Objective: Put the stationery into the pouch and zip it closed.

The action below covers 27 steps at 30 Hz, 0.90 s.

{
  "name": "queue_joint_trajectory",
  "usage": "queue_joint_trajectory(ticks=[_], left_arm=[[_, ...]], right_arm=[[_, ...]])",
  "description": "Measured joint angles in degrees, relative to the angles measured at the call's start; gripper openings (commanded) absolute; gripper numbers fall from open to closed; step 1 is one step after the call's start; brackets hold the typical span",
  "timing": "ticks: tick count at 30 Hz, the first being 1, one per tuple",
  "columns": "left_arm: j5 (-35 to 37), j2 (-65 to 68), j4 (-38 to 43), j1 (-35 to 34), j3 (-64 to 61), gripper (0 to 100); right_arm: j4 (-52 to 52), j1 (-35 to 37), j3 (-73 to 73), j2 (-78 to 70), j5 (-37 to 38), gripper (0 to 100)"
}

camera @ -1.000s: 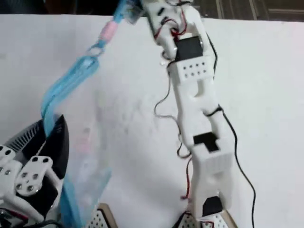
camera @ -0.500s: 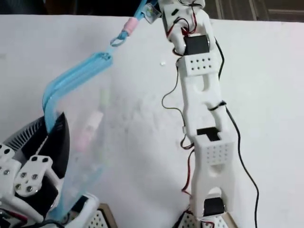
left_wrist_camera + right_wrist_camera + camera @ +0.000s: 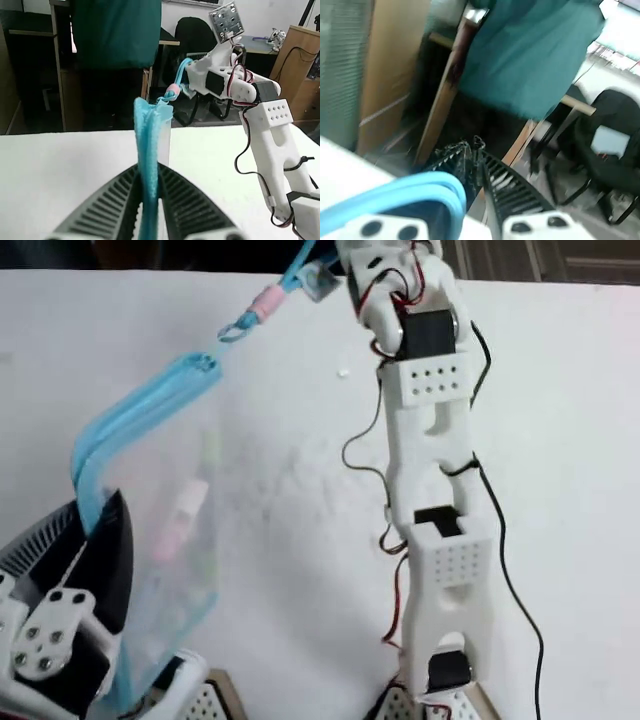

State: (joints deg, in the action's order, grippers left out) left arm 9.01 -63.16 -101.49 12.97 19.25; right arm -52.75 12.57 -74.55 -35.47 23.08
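Blue pouch zipper (image 3: 135, 415) sits clamped in left fingers (image 3: 120, 200); right fingers (image 3: 505, 190) pinch its pull strap (image 3: 262, 306). I would pull straight along the zipper line, steadily.

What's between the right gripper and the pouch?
From the right gripper to the pouch runs a blue pull cord with a pink bead, in the high view.

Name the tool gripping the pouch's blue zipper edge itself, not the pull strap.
The left tool, on the near side, clamps the pouch edge; the right tool, on the far side, holds the pull strap.
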Motion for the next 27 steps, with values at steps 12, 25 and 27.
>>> queue_joint_trajectory(ticks=[12,25,27], left_arm=[[-0.1,0.4,3.4,-0.3,-0.2,2],[-0.3,18.5,7.0,-0.5,-0.2,2],[-0.2,23.3,8.0,-3.1,-0.2,2]], right_arm=[[-35.3,13.0,-17.1,5.9,0.4,51.2],[-47.6,16.8,-19.2,18.6,0.4,51.9],[-47.6,16.8,-19.2,20.7,0.4,51.9]])
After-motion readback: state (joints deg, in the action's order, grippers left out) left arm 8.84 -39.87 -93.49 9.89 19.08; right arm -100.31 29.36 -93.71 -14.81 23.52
